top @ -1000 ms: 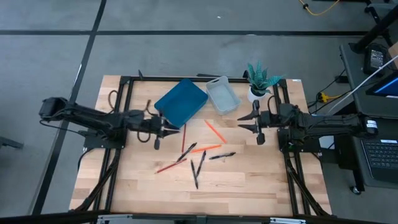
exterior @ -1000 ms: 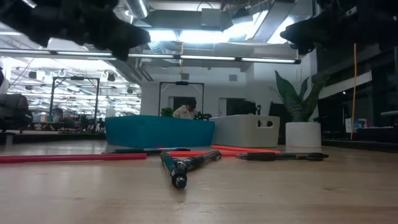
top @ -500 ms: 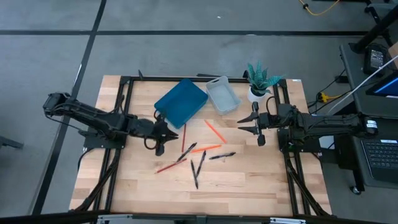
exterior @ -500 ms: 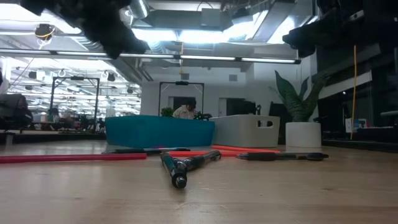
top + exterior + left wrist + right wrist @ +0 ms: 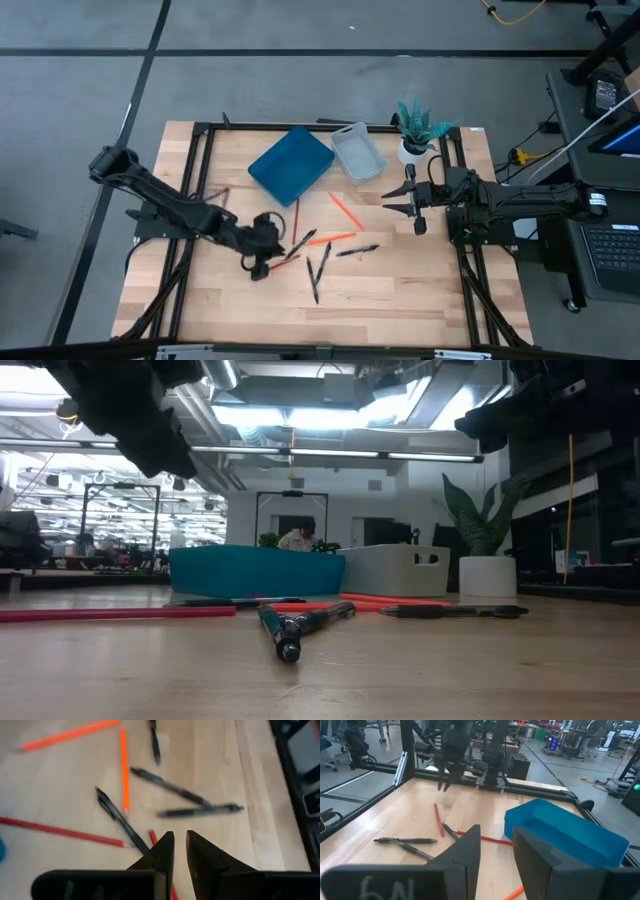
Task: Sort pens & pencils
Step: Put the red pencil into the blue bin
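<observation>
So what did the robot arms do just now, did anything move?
The left gripper swung away from beside the blue bin, toward the table's front, and now hangs over the pens and pencils, a narrow gap between its fingers, holding nothing. The right gripper, the grey bin and the plant stayed put.

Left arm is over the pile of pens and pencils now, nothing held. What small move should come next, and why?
Probably lower the left gripper onto the red pencil just ahead of its narrowly parted, empty fingers. The blue tray and grey bin look empty.
</observation>
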Action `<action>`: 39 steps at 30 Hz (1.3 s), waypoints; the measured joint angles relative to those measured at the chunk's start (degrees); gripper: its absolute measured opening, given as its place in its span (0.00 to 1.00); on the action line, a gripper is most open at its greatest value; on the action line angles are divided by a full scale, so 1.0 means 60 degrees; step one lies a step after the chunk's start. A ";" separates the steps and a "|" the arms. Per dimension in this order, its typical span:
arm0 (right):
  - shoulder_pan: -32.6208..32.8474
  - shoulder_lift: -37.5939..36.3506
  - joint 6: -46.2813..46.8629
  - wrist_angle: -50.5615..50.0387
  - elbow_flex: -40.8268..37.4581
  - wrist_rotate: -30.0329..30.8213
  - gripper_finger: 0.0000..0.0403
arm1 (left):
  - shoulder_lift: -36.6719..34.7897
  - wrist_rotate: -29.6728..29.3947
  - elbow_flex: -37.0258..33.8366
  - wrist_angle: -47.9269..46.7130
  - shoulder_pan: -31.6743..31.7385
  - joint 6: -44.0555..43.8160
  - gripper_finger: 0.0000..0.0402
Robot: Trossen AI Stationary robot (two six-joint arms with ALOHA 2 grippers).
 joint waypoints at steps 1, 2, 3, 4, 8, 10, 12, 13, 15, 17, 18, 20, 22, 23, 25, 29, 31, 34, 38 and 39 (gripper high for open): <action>0.0000 0.0000 0.0034 -0.0003 0.0000 0.0000 0.29 | 0.0282 0.0002 0.0345 -0.0488 -0.0094 -0.0208 0.11; 0.0000 0.0000 0.0117 -0.0001 0.0000 0.0000 0.29 | 0.0564 0.0005 0.0699 -0.1018 -0.0180 -0.0475 0.11; 0.0000 0.0000 0.0203 -0.0002 0.0000 0.0000 0.29 | 0.0828 0.0002 0.1031 -0.1532 -0.0257 -0.0771 0.11; 0.0000 0.0000 0.0231 -0.0004 0.0000 0.0000 0.29 | 0.1100 0.0016 0.1340 -0.1939 -0.0332 -0.1079 0.11; 0.0000 0.0000 0.0229 -0.0004 0.0000 0.0000 0.29 | 0.2082 0.0172 0.2377 -0.3389 -0.0592 -0.2239 0.11; 0.0000 0.0000 0.0227 -0.0004 0.0000 0.0000 0.29 | 0.2491 0.0199 0.2820 -0.4086 -0.0677 -0.2721 0.11; 0.0000 0.0000 0.0235 -0.0005 0.0000 -0.0036 0.29 | 0.2806 0.0197 0.3199 -0.4771 -0.0755 -0.3096 0.11; 0.0003 0.0000 0.0238 -0.0007 0.0000 -0.0074 0.29 | 0.2940 0.0201 0.3347 -0.4999 -0.0787 -0.3266 0.11; 0.0011 0.0000 0.0238 -0.0010 0.0000 -0.0086 0.29 | 0.3133 0.0214 0.3559 -0.5264 -0.0845 -0.3479 0.13; 0.0015 0.0000 0.0235 -0.0015 0.0000 -0.0095 0.29 | 0.3195 0.0378 0.3627 -0.5142 -0.0891 -0.3650 0.15; 0.0015 0.0000 0.0227 -0.0017 0.0000 -0.0096 0.29 | 0.3196 0.0395 0.3627 -0.5111 -0.0924 -0.3804 0.17; 0.0015 0.0000 0.0223 -0.0018 0.0000 -0.0098 0.29 | 0.3196 0.0410 0.3627 -0.5131 -0.0998 -0.4195 0.20; 0.0015 0.0000 0.0216 -0.0018 0.0000 -0.0148 0.29 | 0.3196 0.0407 0.3627 -0.5133 -0.1070 -0.4424 0.23; 0.0015 0.0000 0.0213 -0.0021 0.0000 -0.0269 0.29 | 0.3196 0.0408 0.3627 -0.5132 -0.1113 -0.4511 0.24; 0.0015 0.0000 0.0205 -0.0022 0.0000 -0.0464 0.29 | 0.3196 0.0407 0.3627 -0.5133 -0.1179 -0.4746 0.26; 0.0015 0.0000 0.0194 -0.0038 0.0000 -0.0586 0.29 | 0.3234 0.0393 0.3628 -0.5133 -0.1236 -0.5095 0.28; 0.0015 0.0000 0.0191 -0.0124 0.0000 -0.0586 0.29 | 0.3418 0.0389 0.3637 -0.5133 -0.1232 -0.5265 0.28; 0.0015 0.0000 0.0173 -0.0277 0.0000 -0.0583 0.29 | 0.3913 0.0519 0.3634 -0.5142 -0.1219 -0.5173 0.28; 0.0015 0.0002 0.0180 -0.0299 0.0000 -0.0583 0.29 | 0.4520 0.1264 0.3632 -0.5202 -0.1105 -0.4593 0.28; 0.0015 0.0000 0.0177 -0.0305 0.0000 -0.0583 0.29 | 0.4620 0.1343 0.3624 -0.5232 -0.1093 -0.4528 0.28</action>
